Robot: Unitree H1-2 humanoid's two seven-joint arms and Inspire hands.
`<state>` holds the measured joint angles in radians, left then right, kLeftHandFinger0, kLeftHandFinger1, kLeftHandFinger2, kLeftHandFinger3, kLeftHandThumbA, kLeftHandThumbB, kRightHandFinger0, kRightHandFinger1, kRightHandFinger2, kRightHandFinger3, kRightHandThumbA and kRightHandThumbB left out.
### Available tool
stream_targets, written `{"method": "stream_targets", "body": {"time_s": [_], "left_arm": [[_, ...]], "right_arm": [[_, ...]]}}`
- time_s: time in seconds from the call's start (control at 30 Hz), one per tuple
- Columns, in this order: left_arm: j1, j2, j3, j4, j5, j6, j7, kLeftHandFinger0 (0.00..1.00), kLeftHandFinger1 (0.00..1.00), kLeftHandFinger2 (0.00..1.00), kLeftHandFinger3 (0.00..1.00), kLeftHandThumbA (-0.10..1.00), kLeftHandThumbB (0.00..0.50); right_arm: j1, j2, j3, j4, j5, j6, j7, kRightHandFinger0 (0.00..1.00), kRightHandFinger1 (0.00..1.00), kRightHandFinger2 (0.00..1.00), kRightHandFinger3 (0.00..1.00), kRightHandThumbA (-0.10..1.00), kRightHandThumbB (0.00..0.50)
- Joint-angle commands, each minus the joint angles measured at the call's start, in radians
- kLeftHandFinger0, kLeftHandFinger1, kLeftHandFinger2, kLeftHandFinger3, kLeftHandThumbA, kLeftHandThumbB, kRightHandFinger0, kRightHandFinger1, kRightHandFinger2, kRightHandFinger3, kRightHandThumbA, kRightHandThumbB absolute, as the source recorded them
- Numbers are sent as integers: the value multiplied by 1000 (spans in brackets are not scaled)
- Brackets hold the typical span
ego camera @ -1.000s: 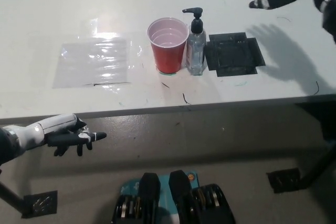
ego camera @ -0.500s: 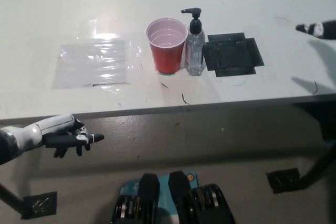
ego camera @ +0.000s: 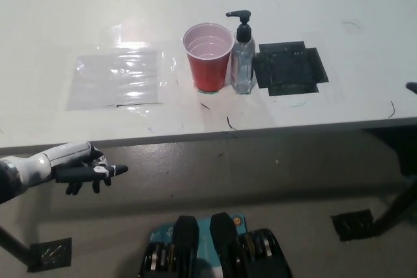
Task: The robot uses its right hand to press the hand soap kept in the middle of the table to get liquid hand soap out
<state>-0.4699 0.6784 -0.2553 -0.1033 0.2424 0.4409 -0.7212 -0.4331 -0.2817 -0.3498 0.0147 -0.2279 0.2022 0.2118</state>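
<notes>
On the tabletop: clear plastic hand soap bottle with black pump point(ego camera: 243, 53) upright mid white tabletop point(ego camera: 78, 24), touching the red plastic cup point(ego camera: 208, 56), nozzle facing picture-left over the cup rim.
Right hand: only a dark sliver at the right edge point(ego camera: 412, 86); fingers' state cannot be told.
Left hand: white, low at lower left point(ego camera: 81, 168), below the tabletop edge, fingers apart, empty.
Other: clear plastic sheet point(ego camera: 117, 76); black tape patch point(ego camera: 289, 67).
Tip: approach from above, press pump head straight down; sideways push likely tips the bottle.

White table point(ego camera: 78, 17), grey floor point(ego camera: 260, 187).
</notes>
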Motion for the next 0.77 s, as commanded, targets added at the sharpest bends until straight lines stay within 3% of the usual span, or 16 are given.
{"method": "stream_targets", "body": {"time_s": [0.0,0.23,0.27,0.33,0.37,0.4,0.53,0.63,0.73], "left_arm": [[-27,35,19,-21,6,15,10,271,227,417,535,773,272],[-43,45,10,-11,23,-10,10,293,229,420,552,821,291],[-46,43,14,-15,21,0,11,279,232,428,568,805,286],[-46,42,15,-17,21,5,11,276,232,428,571,802,287],[-52,43,22,-9,19,-2,14,259,211,395,535,799,295],[-51,40,28,-5,13,-2,16,247,204,390,518,790,296],[-51,41,27,-12,15,5,12,287,237,435,578,799,287],[-52,39,35,-10,10,-1,15,237,199,395,525,764,263],[-56,39,31,-5,14,0,12,241,200,391,519,782,276]], "right_arm": [[22,15,-39,-4,86,0,-78,1000,1000,1000,1000,1000,301],[72,77,-128,58,188,45,-128,1000,1000,1000,1000,1000,304],[72,81,-138,55,195,59,-140,1000,1000,1000,1000,1000,259],[73,83,-142,54,200,66,-147,995,1000,1000,1000,1000,256],[57,93,-160,56,223,77,-161,976,1000,1000,1000,1000,222],[53,99,-172,54,243,90,-166,969,1000,1000,1000,1000,222],[47,100,-185,63,266,94,-185,842,917,996,1000,1000,234],[39,104,-188,69,290,89,-204,640,796,887,964,1000,237],[39,103,-187,72,303,83,-214,578,749,837,929,1000,228]]}}
